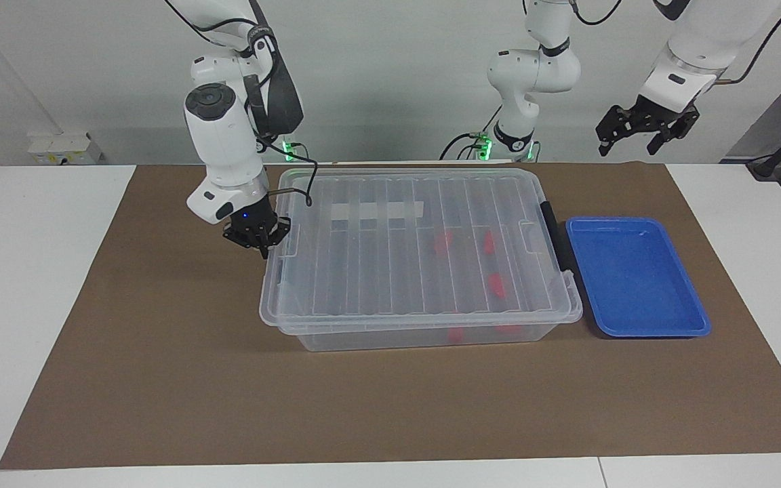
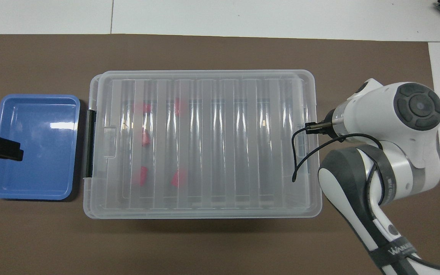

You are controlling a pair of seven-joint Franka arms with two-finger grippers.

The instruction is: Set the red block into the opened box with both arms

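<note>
The clear box (image 1: pixel 424 335) stands mid-table with its ribbed lid (image 1: pixel 390 244) lying squarely on it. Several red blocks (image 1: pixel 442 241) show through the lid, in the half of the box toward the left arm's end; in the overhead view they (image 2: pixel 145 137) lie near the black handle (image 2: pixel 91 143). My right gripper (image 1: pixel 263 249) is shut and sits low against the lid's end rim at the right arm's end of the box. It holds nothing that I can see. My left gripper (image 1: pixel 629 144) hangs open and empty, high over the table edge by the blue tray.
A shallow blue tray (image 1: pixel 634 271) lies empty beside the box's handle end, toward the left arm's end. A brown mat (image 1: pixel 160 379) covers the table. The right arm's wrist and cable (image 2: pixel 300 152) hang over the box's other end.
</note>
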